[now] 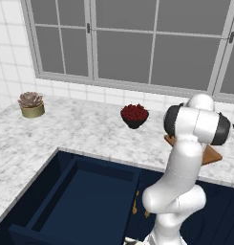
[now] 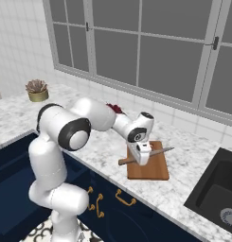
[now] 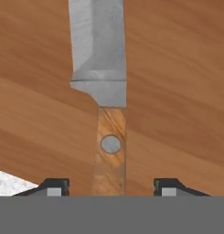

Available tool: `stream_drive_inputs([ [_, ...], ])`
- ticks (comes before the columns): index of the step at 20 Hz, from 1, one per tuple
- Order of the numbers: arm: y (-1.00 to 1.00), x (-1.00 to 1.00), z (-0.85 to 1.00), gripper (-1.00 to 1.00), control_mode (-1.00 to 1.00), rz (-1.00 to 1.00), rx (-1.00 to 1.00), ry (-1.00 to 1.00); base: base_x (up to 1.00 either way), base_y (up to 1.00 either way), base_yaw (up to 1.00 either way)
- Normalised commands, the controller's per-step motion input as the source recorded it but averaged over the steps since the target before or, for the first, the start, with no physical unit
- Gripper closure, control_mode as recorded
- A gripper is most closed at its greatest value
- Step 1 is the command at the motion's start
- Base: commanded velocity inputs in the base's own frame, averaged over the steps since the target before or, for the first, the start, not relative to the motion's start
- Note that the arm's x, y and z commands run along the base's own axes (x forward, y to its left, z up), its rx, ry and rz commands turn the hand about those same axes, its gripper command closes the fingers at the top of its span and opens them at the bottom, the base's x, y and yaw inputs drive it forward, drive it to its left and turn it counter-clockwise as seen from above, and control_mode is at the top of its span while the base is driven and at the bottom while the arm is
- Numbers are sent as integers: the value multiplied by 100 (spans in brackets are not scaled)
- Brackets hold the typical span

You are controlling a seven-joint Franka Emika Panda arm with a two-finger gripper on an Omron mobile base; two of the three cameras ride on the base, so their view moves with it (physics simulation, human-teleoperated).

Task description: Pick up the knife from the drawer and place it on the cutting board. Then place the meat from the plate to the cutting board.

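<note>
Drawer [image 1: 85,201]: navy, pulled open, interior looks bare. Dark bowl [image 1: 134,116]: heaped red pieces. Knife [image 3: 102,82]: over the cutting board [image 2: 155,168], possibly lying on it; gripper [image 3: 111,187] fingers spread wide either side of handle, not touching. Marble counter [image 1: 80,131]; potted succulent [image 1: 31,104]; window behind

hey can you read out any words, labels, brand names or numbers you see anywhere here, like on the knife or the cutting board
There is no text to read.
The knife shows a plain blade and a blank rivet in its handle.
The cutting board is bare wood.
The gripper carries no label.
</note>
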Motion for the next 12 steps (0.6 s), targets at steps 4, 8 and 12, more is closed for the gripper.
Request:
stream_drive_inputs([
  [4, 2, -93, 93, -100, -100, 0, 0, -33, 0, 0, 0],
  [8, 55, -91, 78, -100, -100, 0, -2, -14, 0, 0, 0],
  [12, 100, -30, 39, -100, -100, 0, -13, -2, 0, 0, 0],
])
